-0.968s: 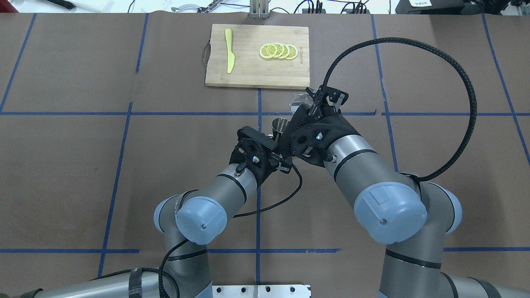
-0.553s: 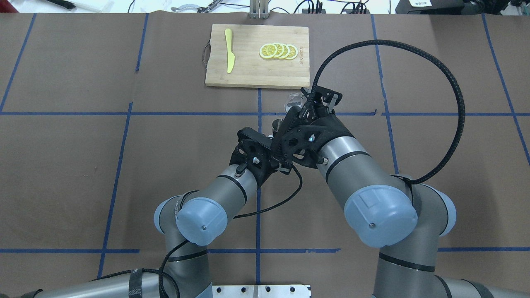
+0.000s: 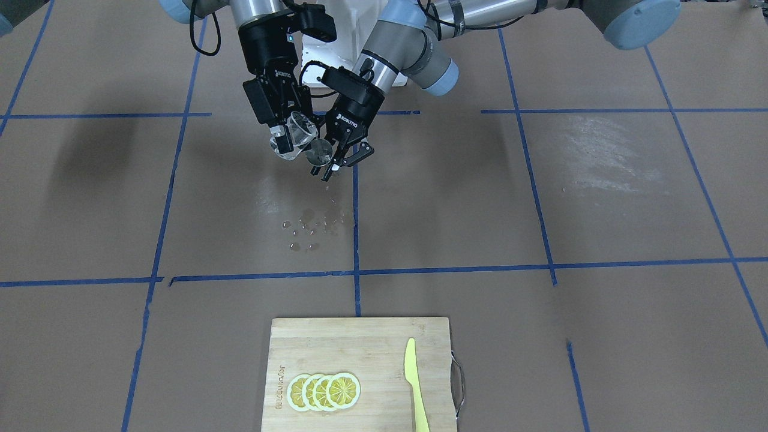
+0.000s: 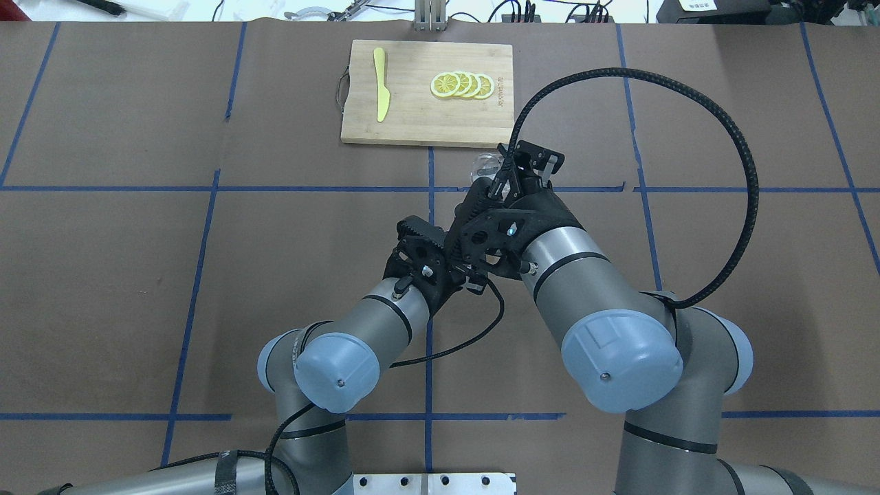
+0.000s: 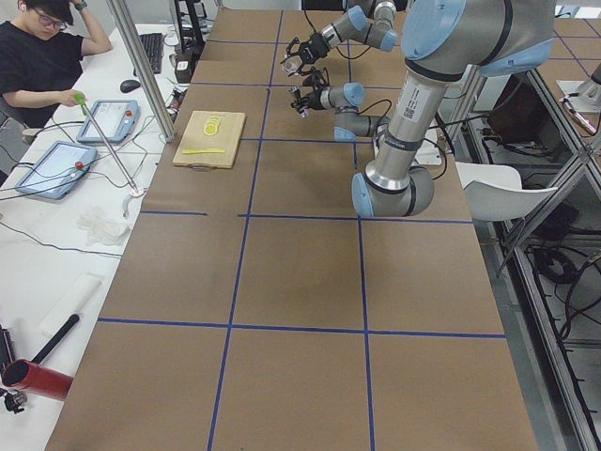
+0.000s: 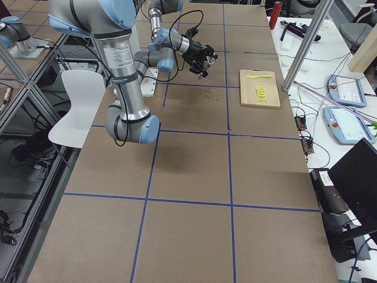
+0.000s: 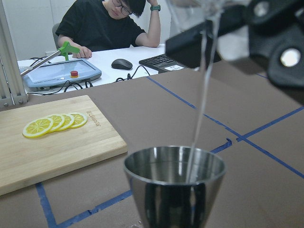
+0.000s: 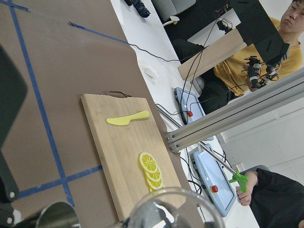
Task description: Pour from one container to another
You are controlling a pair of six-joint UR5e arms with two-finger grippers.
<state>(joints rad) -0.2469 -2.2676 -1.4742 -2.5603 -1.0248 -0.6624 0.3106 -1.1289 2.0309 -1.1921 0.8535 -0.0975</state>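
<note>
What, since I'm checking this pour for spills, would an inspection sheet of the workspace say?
Surface: brown paper table with a blue tape grid; droplets lie below the pour.
Job's things: glass cup tilted over the jigger; a thin stream enters the jigger.
Clutter: cutting board with lemon slices and yellow knife, apart from the arms.
Grippers: right gripper shut on the glass cup; left gripper shut on the jigger.
Cables: black cable loops from the right wrist; thinner cable hangs by the left wrist.
Surroundings: seated operator with tablets; white chair.
</note>
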